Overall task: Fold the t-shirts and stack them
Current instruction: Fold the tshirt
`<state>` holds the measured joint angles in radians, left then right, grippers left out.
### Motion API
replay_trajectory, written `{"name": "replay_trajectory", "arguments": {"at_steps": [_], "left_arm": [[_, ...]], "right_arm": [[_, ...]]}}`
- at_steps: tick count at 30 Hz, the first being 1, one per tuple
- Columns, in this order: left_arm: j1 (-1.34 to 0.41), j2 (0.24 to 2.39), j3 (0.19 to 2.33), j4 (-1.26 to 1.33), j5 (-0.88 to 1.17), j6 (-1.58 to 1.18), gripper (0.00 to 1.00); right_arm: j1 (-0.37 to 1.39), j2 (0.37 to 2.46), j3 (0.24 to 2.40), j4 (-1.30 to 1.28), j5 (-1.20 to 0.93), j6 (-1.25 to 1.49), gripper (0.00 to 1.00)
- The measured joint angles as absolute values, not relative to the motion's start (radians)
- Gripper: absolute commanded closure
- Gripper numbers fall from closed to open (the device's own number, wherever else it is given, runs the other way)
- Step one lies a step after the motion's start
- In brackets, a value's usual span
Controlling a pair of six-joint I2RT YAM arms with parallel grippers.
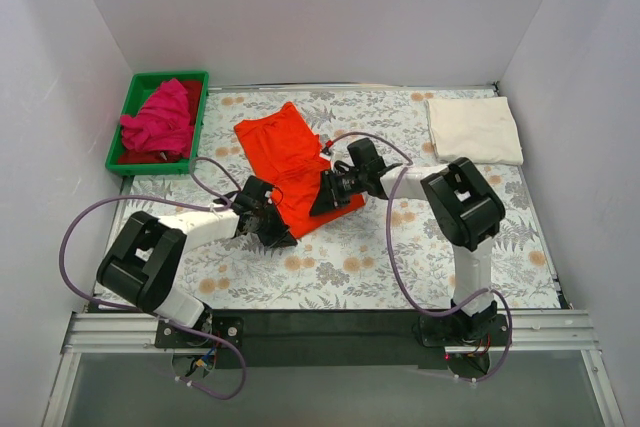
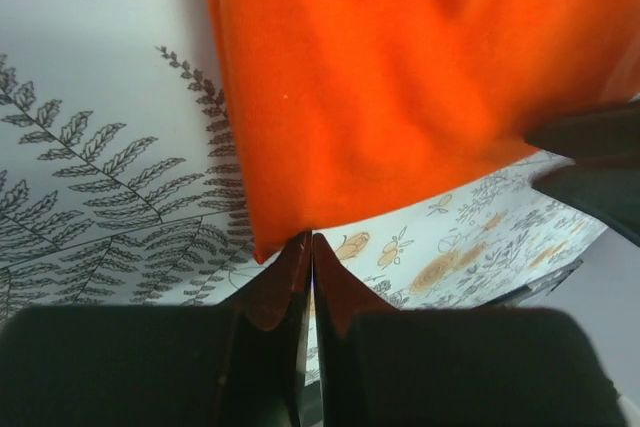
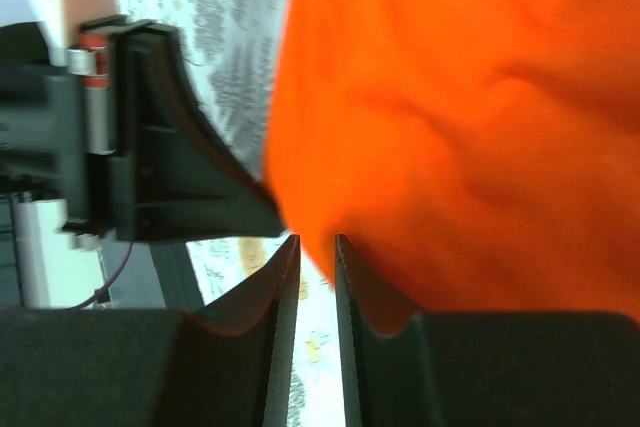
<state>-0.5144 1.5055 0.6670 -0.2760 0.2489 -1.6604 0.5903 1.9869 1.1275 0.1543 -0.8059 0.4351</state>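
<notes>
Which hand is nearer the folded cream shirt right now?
The right hand. It sits at the orange shirt in the middle of the table, with the cream shirt off at the far right corner. The left hand is farther left and nearer the bases.

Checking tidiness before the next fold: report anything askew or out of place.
The orange-red t-shirt lies diagonally across the floral cloth, while the magenta-pink t-shirt sits crumpled, unfolded, in the green tray.

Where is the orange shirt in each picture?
Top view: orange shirt in the middle, between both grippers.
Left wrist view: fills the top right.
Right wrist view: fills the right side.
Shared landmark: the flowery cloth under it.
</notes>
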Motion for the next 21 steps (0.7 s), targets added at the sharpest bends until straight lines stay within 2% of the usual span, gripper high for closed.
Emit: {"name": "replay_trajectory", "arguments": {"at_steps": [6,13,21], "left_arm": [[-0.508,1.515,0.635,-0.224,0.279,-1.719,0.99],[-0.486,1.515,0.608,-0.184,0.318,-1.758,1.00],[-0.482,1.514,0.603,-0.177,0.326,-1.766,0.99]], "right_arm": [[0.568,2.098,1.124,0.211,-0.859,0.443,0.79],[0.505,2.068,1.064,0.242,-0.888,0.431,0.80],[0.339,2.000,1.016,0.231,-0.863,0.393,0.80]]}}
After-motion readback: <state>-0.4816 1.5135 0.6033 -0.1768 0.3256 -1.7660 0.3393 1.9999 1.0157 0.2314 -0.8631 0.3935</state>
